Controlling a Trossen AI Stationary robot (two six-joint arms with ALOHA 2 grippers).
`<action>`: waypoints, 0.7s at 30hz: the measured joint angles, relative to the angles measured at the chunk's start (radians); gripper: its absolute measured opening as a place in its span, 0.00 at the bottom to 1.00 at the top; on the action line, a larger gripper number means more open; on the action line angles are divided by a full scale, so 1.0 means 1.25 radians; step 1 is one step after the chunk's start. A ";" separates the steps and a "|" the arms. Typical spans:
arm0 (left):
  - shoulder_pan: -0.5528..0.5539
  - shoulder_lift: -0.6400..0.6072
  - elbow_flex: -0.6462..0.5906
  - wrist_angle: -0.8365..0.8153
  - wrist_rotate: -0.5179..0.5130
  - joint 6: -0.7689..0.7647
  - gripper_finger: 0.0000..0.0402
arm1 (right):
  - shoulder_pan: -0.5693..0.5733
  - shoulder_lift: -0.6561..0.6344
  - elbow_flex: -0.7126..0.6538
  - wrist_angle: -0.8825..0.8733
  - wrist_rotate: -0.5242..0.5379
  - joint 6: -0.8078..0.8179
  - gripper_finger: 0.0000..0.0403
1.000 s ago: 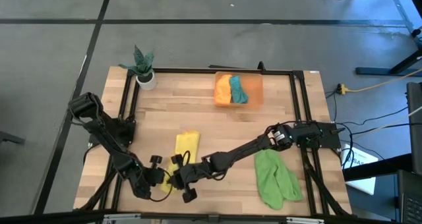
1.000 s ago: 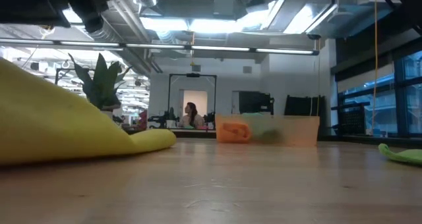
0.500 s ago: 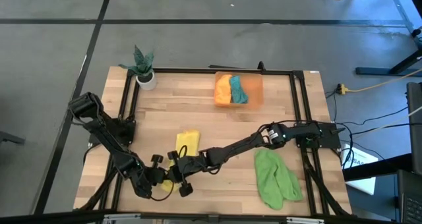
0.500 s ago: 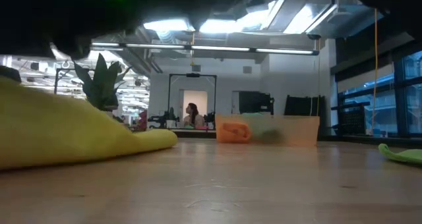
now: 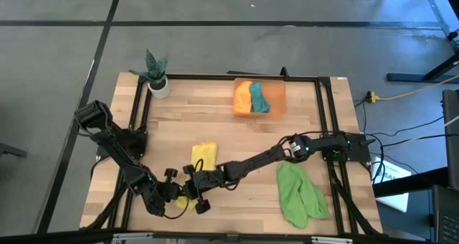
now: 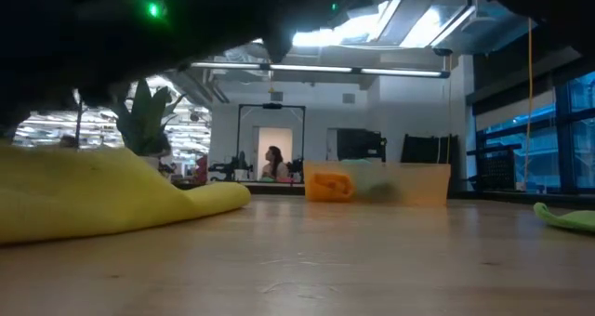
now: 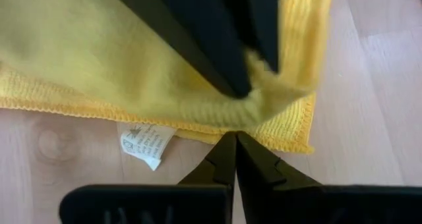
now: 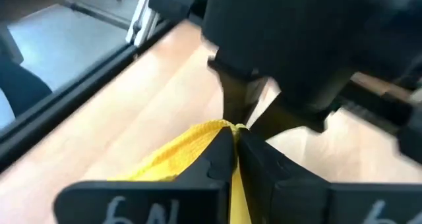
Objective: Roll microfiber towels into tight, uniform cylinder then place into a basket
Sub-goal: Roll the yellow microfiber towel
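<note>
The yellow towel (image 5: 204,156) lies on the table's near left part, and its near end (image 5: 183,198) runs in between my two grippers. My right gripper (image 5: 191,192) reaches across from the right and is shut on that end. My left gripper (image 5: 178,195) faces it, shut, with its fingertips (image 7: 232,137) at the towel's hem (image 7: 277,135). A green towel (image 5: 300,194) lies flat at the near right. The orange basket (image 5: 275,99) at the far edge holds an orange towel (image 5: 243,98) and a teal towel (image 5: 259,97). My left gripper's shut tips stand right at the yellow towel's stitched hem (image 7: 217,126), slanting down from the table's left; I cannot tell whether they touch it. My right gripper pinches a bunched fold of the yellow towel (image 7: 260,95) between its two fingers (image 8: 221,155), coming slanting down from the table's right. The cloth shows between the fingers (image 8: 232,191); the held fold sits a little above the table, the rest of the towel lying on the wood.
A white pot with a green plant (image 5: 158,77) stands at the far left corner. A black frame (image 5: 229,77) runs around the tabletop. Bare wood lies between the yellow towel and the basket. A white label (image 7: 148,143) sticks out from under the towel's hem.
My right gripper has sunk, taking the yellow towel's end with it. The raised part of the towel has come down lower over the table; its far part has stayed where it was.
</note>
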 joint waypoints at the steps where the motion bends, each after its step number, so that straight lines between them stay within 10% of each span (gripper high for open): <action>1: 0.000 0.000 0.000 0.000 0.000 0.000 0.02 | 0.000 0.009 0.000 0.011 0.000 -0.001 0.07; 21: 0.000 0.000 0.000 -0.004 0.000 0.000 0.02 | 0.006 0.035 0.000 0.048 -0.084 -0.002 0.08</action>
